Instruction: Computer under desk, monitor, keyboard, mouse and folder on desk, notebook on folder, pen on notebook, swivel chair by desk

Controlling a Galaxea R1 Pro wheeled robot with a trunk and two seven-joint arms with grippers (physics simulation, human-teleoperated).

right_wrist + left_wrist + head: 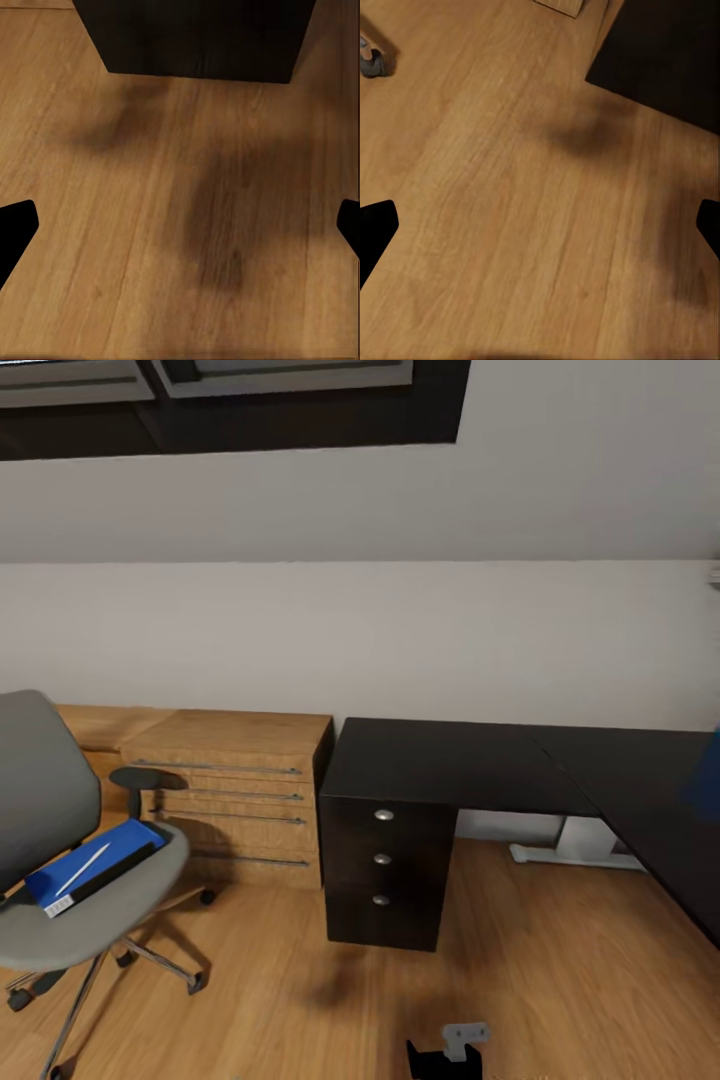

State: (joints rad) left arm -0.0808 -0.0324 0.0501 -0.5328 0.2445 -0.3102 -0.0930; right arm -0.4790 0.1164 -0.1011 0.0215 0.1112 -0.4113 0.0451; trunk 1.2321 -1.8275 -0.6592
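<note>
Right by the robot, low down, a small black & grey bit of the robot (447, 1050) pokes up over the wood floor (560, 980).

L claw (540, 225): hangs over bare floor, both black fingers (375, 229) far apart, wide open, nothing in it. A chair wheel (371, 64) sits off to one corner.

R claw (180, 225): same, wide open w/ nothing held, over the floor just in front of the black drawer box (195, 37).

A bit further, on the left, the swivel chair (50, 840) stands apart from the desk. The blue folder (95, 865) lies flat on its seat, w/ a thin white stick, maybe the pen (82, 868), on top. Can't tell for sure.

Middle: black drawer box w/ 3 round knobs, under the desk (480, 765). The black top runs right & bends toward the robot. White desk foot (580, 850) shows below.

Behind the chair: low oak drawers (235, 795) by the wall (400, 640). Up top, a dark window (250, 400).
</note>
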